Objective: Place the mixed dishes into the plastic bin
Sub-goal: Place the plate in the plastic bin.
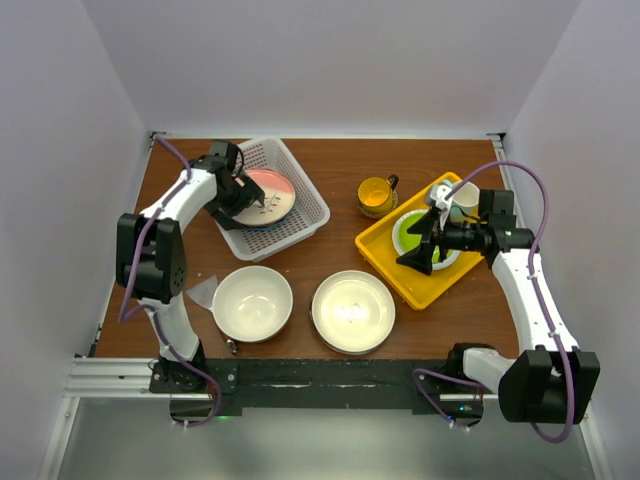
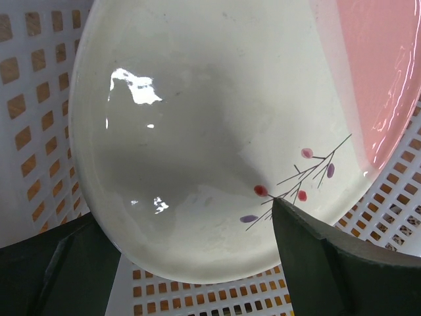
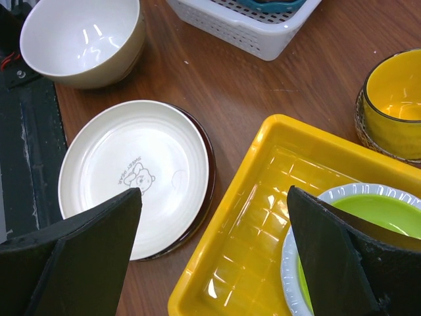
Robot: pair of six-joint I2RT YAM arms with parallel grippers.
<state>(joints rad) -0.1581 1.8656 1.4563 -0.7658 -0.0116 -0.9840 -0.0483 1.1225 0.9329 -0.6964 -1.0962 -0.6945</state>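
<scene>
- Your left fingers (image 2: 329, 263) stood apart, holding nothing, just above the cream-pink plate (image 2: 210, 131), which lay inside the plastic bin (image 1: 305, 185).
- Your right fingers (image 3: 72, 250) were apart too, over the yellow tray (image 3: 250, 217).
- I judge this plate was delivered; next, the large cream bowl (image 1: 252, 302) needed a rim grip.

Bare table (image 1: 336, 246) between bin (image 1: 311, 191) and tray (image 1: 384, 256)

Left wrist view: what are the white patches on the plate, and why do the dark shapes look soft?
Left wrist: reflected glare on the cream-pink plate; the gripper fingers are probably too close to focus. Right wrist: similar glare on the yellow tray.
</scene>
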